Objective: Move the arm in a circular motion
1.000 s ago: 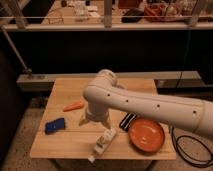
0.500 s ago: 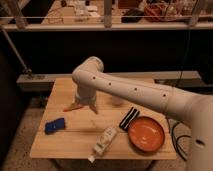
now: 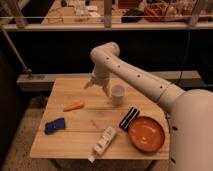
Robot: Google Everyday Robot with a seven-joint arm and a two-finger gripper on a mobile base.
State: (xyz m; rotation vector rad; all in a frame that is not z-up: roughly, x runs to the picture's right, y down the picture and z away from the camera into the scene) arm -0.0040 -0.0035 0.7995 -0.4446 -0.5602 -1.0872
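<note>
The thick cream-white arm (image 3: pixel 145 82) with small dark dots reaches from the lower right up to a bent joint (image 3: pixel 105 52) above the far side of the wooden table (image 3: pixel 75 90). From that joint it turns down to my gripper (image 3: pixel 97 88), which hangs well above the far middle of the table. Its two fingers stand apart and hold nothing. The gripper is just left of a white cup (image 3: pixel 117 94) and does not touch it.
On the table lie a carrot (image 3: pixel 74 106), a blue object (image 3: pixel 54 125), a white bottle (image 3: pixel 104 140) on its side, a black striped item (image 3: pixel 129 118) and an orange bowl (image 3: pixel 146 133). A metal railing (image 3: pixel 105 25) runs behind.
The arm's bent joint and gripper have swung from the table's front middle, out to the left, and now back to the far middle near the cup. The objects have not moved.
</note>
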